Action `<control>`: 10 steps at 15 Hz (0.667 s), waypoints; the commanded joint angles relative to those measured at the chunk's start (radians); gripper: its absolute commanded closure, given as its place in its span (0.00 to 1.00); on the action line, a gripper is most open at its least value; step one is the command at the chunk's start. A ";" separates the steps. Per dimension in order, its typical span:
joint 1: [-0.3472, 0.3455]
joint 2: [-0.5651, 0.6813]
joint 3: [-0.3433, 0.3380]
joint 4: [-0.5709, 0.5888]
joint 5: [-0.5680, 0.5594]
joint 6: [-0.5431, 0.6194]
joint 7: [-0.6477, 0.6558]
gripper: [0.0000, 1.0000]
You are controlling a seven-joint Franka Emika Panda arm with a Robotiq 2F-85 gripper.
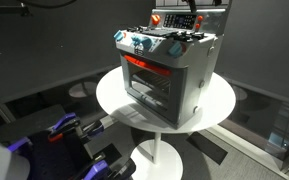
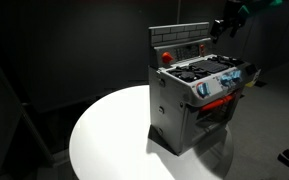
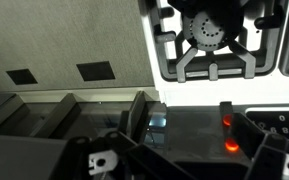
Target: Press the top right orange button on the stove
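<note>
A grey toy stove (image 1: pixel 169 75) stands on a round white table (image 1: pixel 114 100); it also shows in an exterior view (image 2: pixel 199 100). An upright back panel carries an orange button (image 1: pixel 154 18), also seen in an exterior view (image 2: pixel 166 57). My gripper (image 1: pixel 196 18) hovers above the panel's end, apart from it; it also shows in an exterior view (image 2: pixel 227 27). In the wrist view the gripper (image 3: pixel 189 135) is open and empty over the dark panel. Two glowing orange buttons (image 3: pixel 227 122) (image 3: pixel 230 148) sit by its right finger. A black burner (image 3: pixel 212 35) lies beyond.
The white table top (image 2: pixel 104 130) extends in front of and beside the stove. The stove's oven front has a red strip (image 1: pixel 144 66) and knobs (image 2: pixel 216 88). Dark curtains surround the scene. Blue and black equipment (image 1: pixel 64 135) lies on the floor by the table.
</note>
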 commanded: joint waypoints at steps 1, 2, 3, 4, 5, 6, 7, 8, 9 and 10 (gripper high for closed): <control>0.027 0.053 -0.025 0.067 -0.012 -0.014 0.012 0.00; 0.030 0.063 -0.029 0.077 -0.010 -0.015 0.010 0.00; 0.034 0.071 -0.032 0.083 -0.008 -0.014 0.009 0.00; 0.037 0.079 -0.035 0.092 -0.006 -0.013 0.007 0.00; 0.040 0.087 -0.037 0.101 -0.004 -0.013 0.006 0.00; 0.043 0.094 -0.040 0.108 -0.002 -0.014 0.005 0.00; 0.046 0.100 -0.044 0.115 -0.001 -0.014 0.005 0.00; 0.048 0.107 -0.046 0.122 0.002 -0.014 0.003 0.00; 0.050 0.112 -0.049 0.126 0.005 -0.013 0.001 0.00; 0.052 0.117 -0.051 0.131 0.005 -0.013 0.001 0.00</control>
